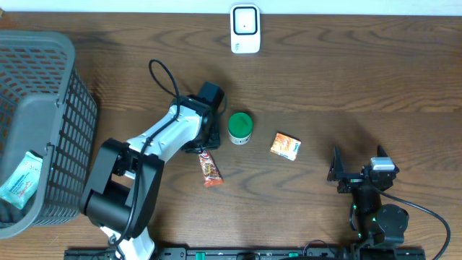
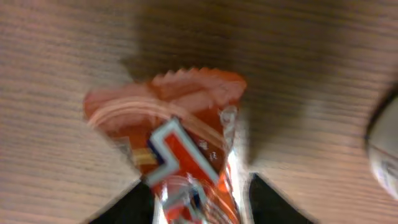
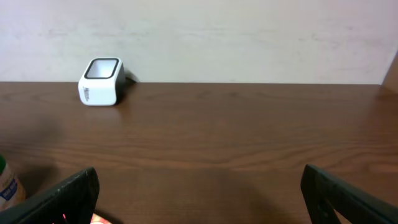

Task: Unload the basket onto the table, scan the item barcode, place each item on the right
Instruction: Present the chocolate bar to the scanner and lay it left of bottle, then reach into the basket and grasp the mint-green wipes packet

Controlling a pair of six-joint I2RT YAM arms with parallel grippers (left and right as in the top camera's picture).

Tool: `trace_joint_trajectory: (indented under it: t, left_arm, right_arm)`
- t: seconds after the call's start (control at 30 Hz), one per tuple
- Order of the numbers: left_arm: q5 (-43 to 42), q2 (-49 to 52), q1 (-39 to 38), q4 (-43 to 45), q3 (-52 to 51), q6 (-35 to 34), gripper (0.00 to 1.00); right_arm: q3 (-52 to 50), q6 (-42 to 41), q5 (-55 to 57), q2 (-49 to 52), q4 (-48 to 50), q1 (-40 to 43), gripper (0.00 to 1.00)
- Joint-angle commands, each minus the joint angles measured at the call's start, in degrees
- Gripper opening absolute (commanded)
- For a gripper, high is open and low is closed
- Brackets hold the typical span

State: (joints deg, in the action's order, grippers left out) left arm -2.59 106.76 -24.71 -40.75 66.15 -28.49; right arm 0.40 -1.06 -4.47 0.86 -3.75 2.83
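A basket (image 1: 43, 72) crowds the counter's left edge. The left arm reaches to centre, its end effector (image 1: 208, 144) part-open astride the end of the snack bar (image 1: 211, 170), which lies flat near a green-lidded jar (image 1: 240, 127). Bare wood runs to the scanner (image 1: 245, 29) at the far edge. The right end effector (image 1: 357, 165) gapes wide, empty.

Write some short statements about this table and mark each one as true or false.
1. The scanner stands near the table's far edge. True.
2. The jar has a red lid. False: the lid is green.
3. The right claw holds a packet. False: it is open and empty.
4. A teal packet lies in the basket. True.
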Motion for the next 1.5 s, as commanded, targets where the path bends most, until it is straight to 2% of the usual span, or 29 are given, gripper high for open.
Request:
trace_joint_trajectory:
  t: [0.0,0.03,0.13,0.23,0.33,0.4,0.53,0.63,0.77,0.87,0.93,1.07,1.3,1.47]
  left_arm:
    - [1.64,-5.86,0.81,-3.1,3.93,3.41,0.76]
    - [2.54,-7.58,1.22,-4.55,5.16,3.41,0.82]
    - [5.99,-14.03,3.23,-10.03,10.21,3.65,0.86]
    - [7.28,-20.94,6.71,-16.11,17.29,7.21,0.87]
    - [10.51,-26.29,11.98,-20.83,24.2,7.26,0.88]
    - [11.21,-29.22,17.86,-22.67,28.52,7.23,0.95]
    - [11.17,-31.65,31.98,-26.03,33.88,6.38,0.99]
    - [11.23,-31.54,44.61,-30.69,35.58,1.31,0.99]
    - [11.17,-29.66,62.55,-38.14,35.12,-12.68,0.99]
    - [10.08,-27.1,70.93,-40.04,34.05,-15.54,0.99]
    - [9.4,-25.24,72.91,-39.98,33.14,-15.56,0.99]
    - [10.49,-19.41,72.0,-39.71,31.91,-13.29,1.0]
    - [19.41,-3.89,65.26,-39.39,31.91,-8.57,1.0]
    - [30.67,5.68,60.22,-38.29,31.95,-6.91,1.0]
  right_arm:
    - [-0.09,-0.79,0.07,-0.11,-0.2,0.09,0.99]
    - [-0.09,-0.79,0.07,-0.11,-0.2,0.09,0.99]
    - [-0.09,-0.79,0.07,-0.11,-0.2,0.09,0.99]
    - [-0.09,-0.81,0.07,-0.11,-0.2,0.09,0.99]
    - [-0.09,-0.81,0.07,-0.11,-0.2,0.09,0.99]
    - [-0.09,-0.81,0.07,-0.11,-0.2,0.09,0.99]
    - [-0.09,-0.79,0.07,-0.11,-0.2,0.09,0.99]
    - [-0.09,-0.81,0.07,-0.11,-0.2,0.09,0.99]
    - [-0.09,-0.79,0.07,-0.11,-0.2,0.09,0.99]
    - [-0.09,-0.81,0.07,-0.11,-0.2,0.09,0.99]
    - [-0.09,-0.79,0.07,-0.11,-0.2,0.07,0.99]
    - [-0.09,-0.79,0.07,-0.11,-0.2,0.09,0.99]
    - [-0.09,-0.81,0.07,-0.11,-0.2,0.09,0.99]
    - [-0.09,-0.81,0.07,-0.11,-0.2,0.09,0.99]
